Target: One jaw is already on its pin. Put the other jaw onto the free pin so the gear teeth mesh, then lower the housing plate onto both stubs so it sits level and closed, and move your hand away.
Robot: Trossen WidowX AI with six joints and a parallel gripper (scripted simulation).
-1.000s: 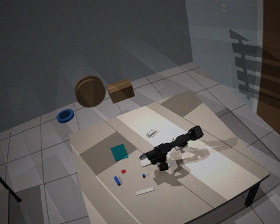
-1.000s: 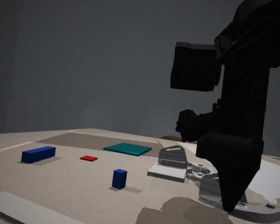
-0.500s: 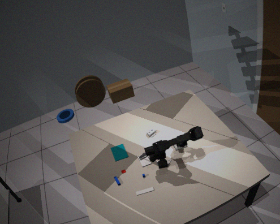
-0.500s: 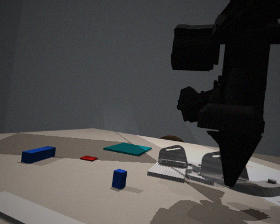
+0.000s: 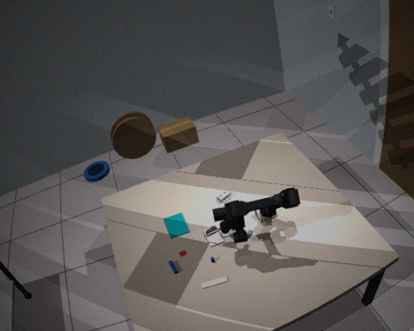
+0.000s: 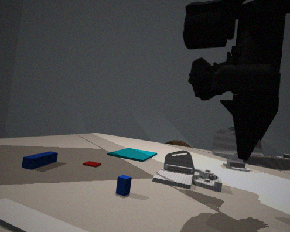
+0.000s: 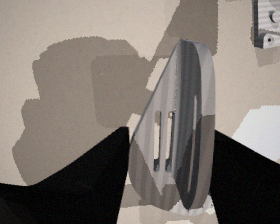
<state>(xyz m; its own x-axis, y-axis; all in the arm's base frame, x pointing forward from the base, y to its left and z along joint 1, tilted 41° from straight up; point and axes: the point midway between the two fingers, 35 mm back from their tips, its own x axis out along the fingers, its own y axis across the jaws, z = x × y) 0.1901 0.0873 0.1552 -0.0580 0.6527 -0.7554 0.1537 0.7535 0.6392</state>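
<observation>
My gripper (image 5: 241, 239) (image 6: 244, 157) (image 7: 164, 134) is shut on a grey slotted jaw (image 6: 224, 143) (image 7: 163, 102) and holds it above the table. The jaw's slotted plate stands between the fingertips, and its flat arm reaches right in the exterior view. The other jaw (image 5: 214, 239) (image 6: 174, 177) stands low on the table beside the housing base (image 6: 216, 183). The base's small upright pins show, but how the gear teeth sit is too small to tell. A pale piece with holes, seemingly the housing plate (image 5: 223, 196) (image 6: 237, 164), lies apart from them.
A teal square (image 5: 176, 226) (image 6: 132, 154), a red tile (image 5: 182, 253) (image 6: 92, 164), a long blue block (image 5: 173, 267) (image 6: 40, 160), a small blue block (image 5: 212, 259) (image 6: 123, 185) and a white bar (image 5: 214, 282) (image 6: 28, 217) lie on the table. A pale holed part (image 7: 263, 25) shows at the wrist view's upper right.
</observation>
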